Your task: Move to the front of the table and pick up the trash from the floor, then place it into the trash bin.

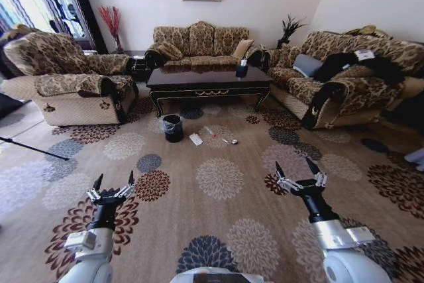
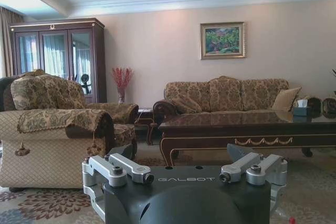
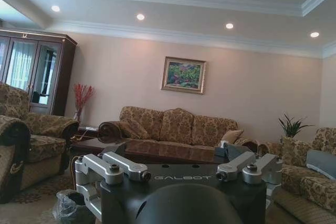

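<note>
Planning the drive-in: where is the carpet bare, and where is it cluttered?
Bare: the broad carpet between both open claws, left and right, and the glossy dark-brown coffee table. Crowded: just before the table, where the small black lined bin, white wrapper and tiny litter bits lie.

Floral carpet, black bin standing on it before the dark desk, white wrapper beside bin, small bits nearby, tissue box on desk
</note>
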`<state>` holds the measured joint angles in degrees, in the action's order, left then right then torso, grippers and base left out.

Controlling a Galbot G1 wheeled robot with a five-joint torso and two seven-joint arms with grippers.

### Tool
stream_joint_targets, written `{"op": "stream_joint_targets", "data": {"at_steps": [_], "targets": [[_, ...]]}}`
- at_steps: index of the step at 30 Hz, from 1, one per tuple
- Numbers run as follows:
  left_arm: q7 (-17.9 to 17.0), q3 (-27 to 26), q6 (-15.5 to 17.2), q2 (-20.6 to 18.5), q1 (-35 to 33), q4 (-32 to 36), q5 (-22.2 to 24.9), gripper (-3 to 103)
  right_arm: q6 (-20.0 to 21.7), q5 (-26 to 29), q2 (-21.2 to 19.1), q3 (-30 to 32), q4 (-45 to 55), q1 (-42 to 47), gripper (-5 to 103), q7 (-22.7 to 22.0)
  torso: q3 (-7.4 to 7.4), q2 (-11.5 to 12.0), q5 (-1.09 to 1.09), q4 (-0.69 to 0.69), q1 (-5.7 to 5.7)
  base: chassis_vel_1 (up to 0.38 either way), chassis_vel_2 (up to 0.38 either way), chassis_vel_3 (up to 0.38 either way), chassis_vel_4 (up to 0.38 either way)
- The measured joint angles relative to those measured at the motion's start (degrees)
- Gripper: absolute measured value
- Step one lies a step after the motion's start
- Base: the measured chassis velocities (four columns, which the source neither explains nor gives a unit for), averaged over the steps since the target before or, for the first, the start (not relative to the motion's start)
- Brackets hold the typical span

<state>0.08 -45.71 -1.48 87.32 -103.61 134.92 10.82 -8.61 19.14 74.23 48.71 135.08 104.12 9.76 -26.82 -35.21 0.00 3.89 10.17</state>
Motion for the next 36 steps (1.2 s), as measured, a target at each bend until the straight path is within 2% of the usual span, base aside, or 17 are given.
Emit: {"op": "stream_joint_targets", "data": {"at_steps": [3,10,15,26,36], "targets": [[0.0,0.0,0.0,0.0,0.0,0.0,0.0,100,0.3,0.0,0.0,-0.2,0.3,0.0,100,0.1,0.3,0.5,0.0,0.0,-0.19,0.0,0.0,0.0,0.0],[0.1,0.1,-0.1,0.1,-0.2,0.0,-0.3,100,4.1,-3.6,0.2,-0.4,0.7,0.5,100,-4.1,1.47,2.4,0.0,0.0,-0.94,0.0,0.0,0.0,0.0],[0.1,0.1,-0.3,0.1,-0.4,0.2,-0.4,100,5.1,-4.1,0.4,-0.6,1.6,0.9,100,-5.2,2.16,3.6,0.0,0.0,-1.42,0.0,0.0,0.0,0.0],[0.2,0.1,-1.1,0.1,-0.8,0.0,-0.4,100,2.5,-2.8,0.3,-1.3,2.4,1.5,100,-0.7,3.71,6.1,0.0,0.0,-2.4,0.0,0.0,0.0,0.0],[0.2,0.8,-0.1,0.3,-1.3,1.6,0.9,100,2.1,-2.7,0.2,-1.5,2.3,1.5,100,-2.2,5.21,8.5,0.0,0.0,-3.29,0.0,0.0,0.0,0.0]]}}
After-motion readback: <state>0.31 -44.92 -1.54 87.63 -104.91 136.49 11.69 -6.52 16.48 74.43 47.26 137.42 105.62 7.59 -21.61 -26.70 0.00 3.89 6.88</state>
